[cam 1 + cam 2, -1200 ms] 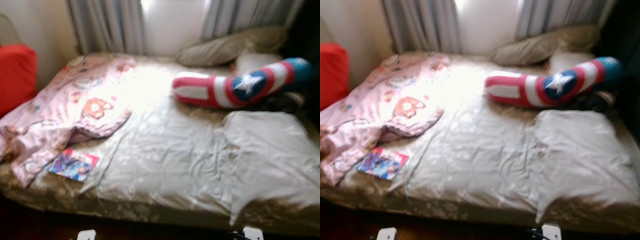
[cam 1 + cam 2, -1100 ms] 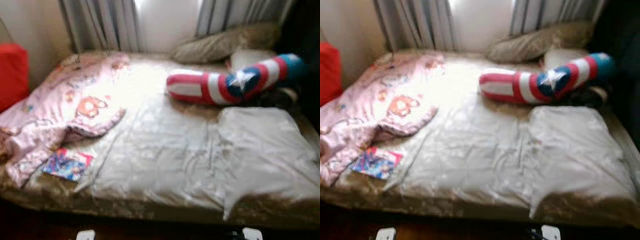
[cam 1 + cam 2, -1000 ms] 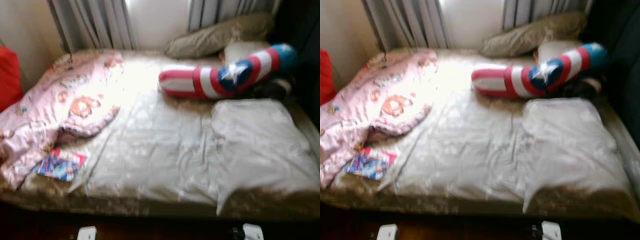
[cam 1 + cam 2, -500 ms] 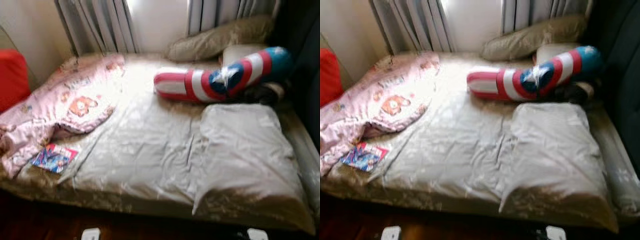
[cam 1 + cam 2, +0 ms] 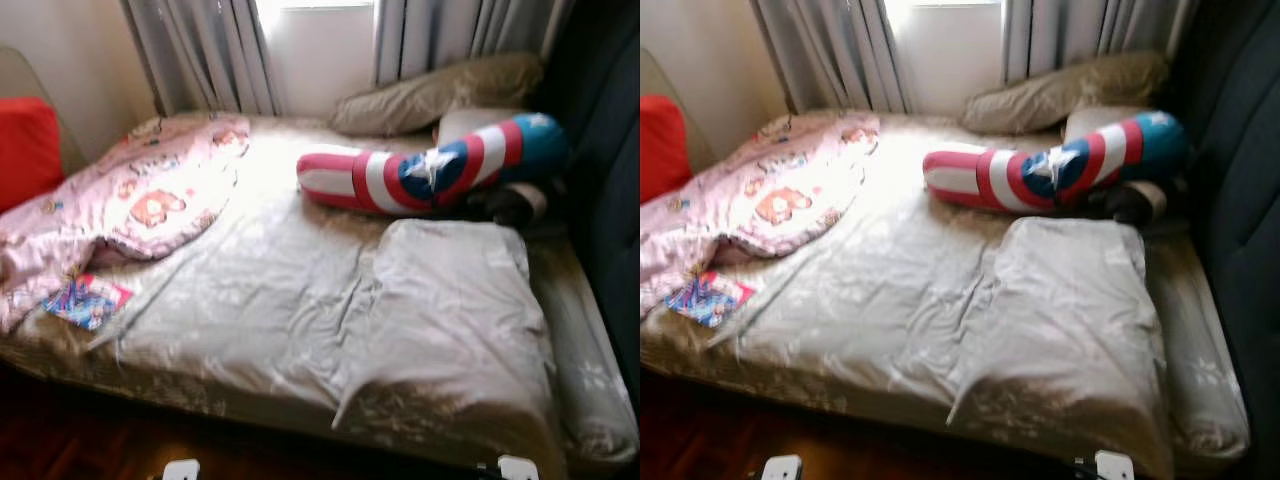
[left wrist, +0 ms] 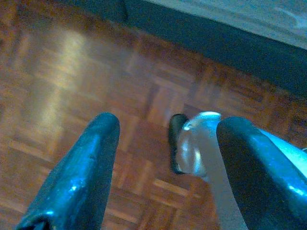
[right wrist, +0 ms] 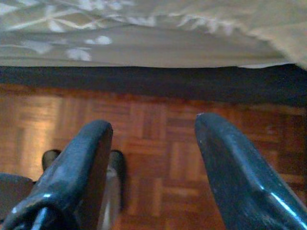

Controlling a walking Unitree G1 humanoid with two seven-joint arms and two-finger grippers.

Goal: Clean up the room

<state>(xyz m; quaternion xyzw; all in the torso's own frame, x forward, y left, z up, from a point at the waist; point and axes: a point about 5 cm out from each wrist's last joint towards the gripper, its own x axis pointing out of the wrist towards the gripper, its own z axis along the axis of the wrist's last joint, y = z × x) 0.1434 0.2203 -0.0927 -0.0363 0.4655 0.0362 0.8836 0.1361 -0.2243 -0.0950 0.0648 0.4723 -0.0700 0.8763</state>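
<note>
Left wrist view is showing the left gripper point(image 6: 163, 167) hanging over the parquet floor point(image 6: 72, 72), fingers spread wide and gripping nothing; the right gripper point(image 7: 153, 163) is hanging likewise, empty, by the bed's edge. Beyond, a beige bedspread point(image 5: 300, 300) is covering the bed. A colourful booklet point(image 5: 85, 300) is lying beside a pink blanket point(image 5: 140, 200) at the robot's left. Farther back, a striped star bolster point(image 5: 430, 175) is resting before a tan pillow point(image 5: 440, 85) and grey curtains point(image 5: 210, 50).

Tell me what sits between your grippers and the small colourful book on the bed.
Nothing visible. The small colourful book lies uncovered at the bed's near-left edge, beside the pink blanket. Left gripper and right gripper hang open over the wooden floor.
</note>
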